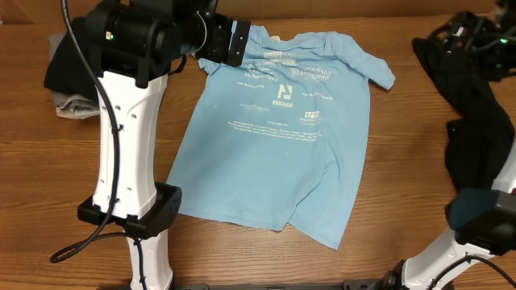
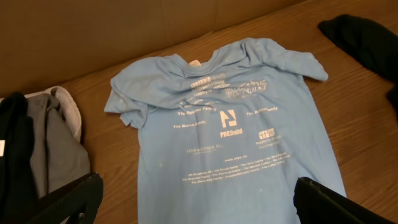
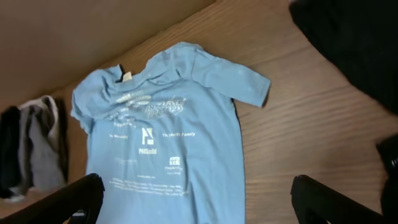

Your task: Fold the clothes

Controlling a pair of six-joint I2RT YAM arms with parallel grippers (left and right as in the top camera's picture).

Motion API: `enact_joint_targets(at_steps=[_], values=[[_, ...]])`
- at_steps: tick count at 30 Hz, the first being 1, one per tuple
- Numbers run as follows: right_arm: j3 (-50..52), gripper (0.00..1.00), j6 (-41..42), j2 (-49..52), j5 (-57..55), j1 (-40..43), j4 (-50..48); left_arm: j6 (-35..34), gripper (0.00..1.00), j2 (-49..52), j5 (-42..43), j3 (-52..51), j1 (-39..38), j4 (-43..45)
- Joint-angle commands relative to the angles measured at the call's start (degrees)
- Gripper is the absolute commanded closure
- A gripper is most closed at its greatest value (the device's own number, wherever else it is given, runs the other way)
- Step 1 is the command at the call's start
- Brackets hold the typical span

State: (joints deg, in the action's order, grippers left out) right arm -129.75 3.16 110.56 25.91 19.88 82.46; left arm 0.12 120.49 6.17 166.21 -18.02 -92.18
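Light blue T-shirt lies spread print-up at the centre of the table, its collar and sleeves rumpled and no fold made. My left gripper hovers near the collar, and my right gripper is well apart from it. Both have jaws fully spread and hold nothing. Black garments and a black and grey pile wait at the sides. I judge the whole task remains.

Light blue T-shirt flat, print-up
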Motion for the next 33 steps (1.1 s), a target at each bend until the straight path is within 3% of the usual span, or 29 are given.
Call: enact_joint_targets(at_steps=[1, 7, 21, 24, 27, 33], values=[[-0.70, 0.00, -3.34, 2.45, -5.53, -4.28, -2.49, 0.11, 0.00, 1.44, -2.60, -0.22, -0.11, 0.33], [-0.70, 0.00, -6.21, 9.29, -6.49, -8.33, -8.66, 0.11, 0.00, 5.05, -7.85, -0.31, 0.02, 0.50], [-0.70, 0.01, -6.21, 27.54, -11.32, -8.24, -21.99, 0.04, 0.00, 14.29, -8.07, -0.31, 0.09, 1.86], [-0.70, 0.08, -6.21, 30.42, -11.30, -8.37, -22.99, 0.04, 0.00, 15.21, -8.07, -0.33, 0.02, 2.27], [-0.70, 0.24, -6.21, 33.07, -10.80, -8.41, -23.30, 0.04, 0.00, 15.52, -8.04, -0.33, 0.00, 2.58], [-0.70, 0.28, -6.21, 36.48, -9.92, -8.63, -23.91, -0.15, 0.00, 16.17, -7.54, -0.33, -0.02, 2.64]])
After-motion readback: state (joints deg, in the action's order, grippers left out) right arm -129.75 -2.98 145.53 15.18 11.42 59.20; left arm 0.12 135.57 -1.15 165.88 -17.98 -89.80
